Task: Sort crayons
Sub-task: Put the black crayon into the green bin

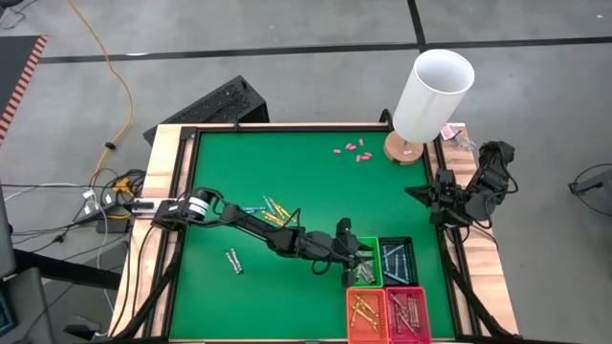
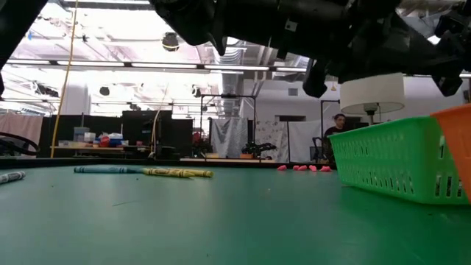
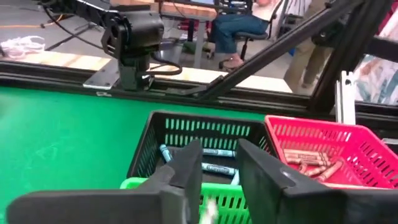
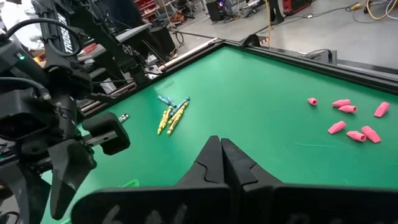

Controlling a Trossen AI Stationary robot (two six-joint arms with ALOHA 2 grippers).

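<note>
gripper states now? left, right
Left gripper: fingers parted, nothing between them, above the green basket.
Right gripper: shut, empty, parked at the table's right edge.

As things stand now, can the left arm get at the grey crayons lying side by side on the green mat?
Probably yes. The two grey crayons lie side by side on bare mat, beside the left arm's own span, with nothing around them. The left pincer hangs over the green basket, so it would have to draw back first.
</note>
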